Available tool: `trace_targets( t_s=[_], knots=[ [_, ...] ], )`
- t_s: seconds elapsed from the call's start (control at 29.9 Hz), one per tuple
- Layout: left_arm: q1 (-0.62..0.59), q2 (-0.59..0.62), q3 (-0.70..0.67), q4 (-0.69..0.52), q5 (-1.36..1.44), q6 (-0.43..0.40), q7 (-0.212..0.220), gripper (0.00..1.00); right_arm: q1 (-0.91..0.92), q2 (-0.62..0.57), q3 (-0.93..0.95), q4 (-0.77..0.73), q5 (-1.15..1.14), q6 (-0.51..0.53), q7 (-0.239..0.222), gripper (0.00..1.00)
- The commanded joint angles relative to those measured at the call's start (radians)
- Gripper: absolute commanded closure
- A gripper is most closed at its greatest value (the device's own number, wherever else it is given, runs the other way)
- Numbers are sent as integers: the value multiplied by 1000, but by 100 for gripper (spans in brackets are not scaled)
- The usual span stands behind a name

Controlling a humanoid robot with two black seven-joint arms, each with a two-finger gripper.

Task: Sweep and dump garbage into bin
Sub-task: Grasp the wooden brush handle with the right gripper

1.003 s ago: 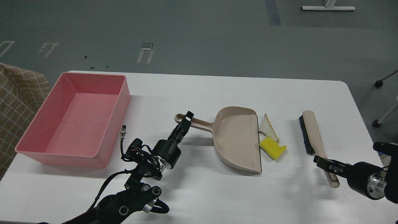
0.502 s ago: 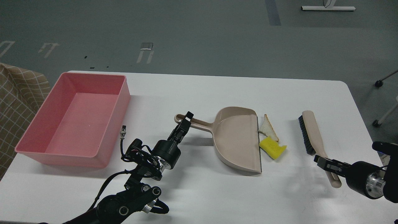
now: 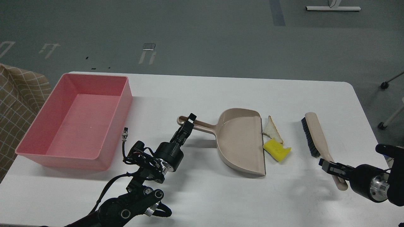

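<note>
The garbage lies on the white table (image 3: 221,195): a triangular bread slice (image 3: 272,129) and a yellow sponge block (image 3: 276,149), both touching the open front edge of the beige dustpan (image 3: 241,142). My left gripper (image 3: 188,121) is shut on the dustpan's handle near its loop end. My right gripper (image 3: 329,166) is shut on the handle of the beige black-bristled brush (image 3: 315,132), which stands to the right of the garbage with a gap between. The pink bin (image 3: 116,126) sits at the table's left end and looks empty.
A tan checked cloth (image 3: 15,101) lies left of the bin, off the table. The table's right edge runs close behind my right arm. Grey floor lies beyond the far edge.
The brush has shifted slightly: its bristle end moved a little left and up while my right gripper drifted slightly down and left. The left arm, dustpan and garbage have not moved.
</note>
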Motion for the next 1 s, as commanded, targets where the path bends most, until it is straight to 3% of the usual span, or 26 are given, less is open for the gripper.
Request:
trace_targets(
  t_s=[0.0,0.07,0.47,0.8,0.97],
  knots=[
    [-3,1,0,0,1,0,1,77,9,0,1,1,2,0,-2,81],
    [-1,0,0,0,1,0,-1,77,10,0,0,2,2,0,-2,85],
    [-3,0,0,0,1,0,1,77,10,11,-14,4,5,0,-49,86],
    [2,0,0,-5,2,0,1,77,70,75,-138,40,8,0,-123,87],
    [2,-2,0,-6,2,0,1,77,118,95,-184,40,11,0,-138,87]
  ],
)
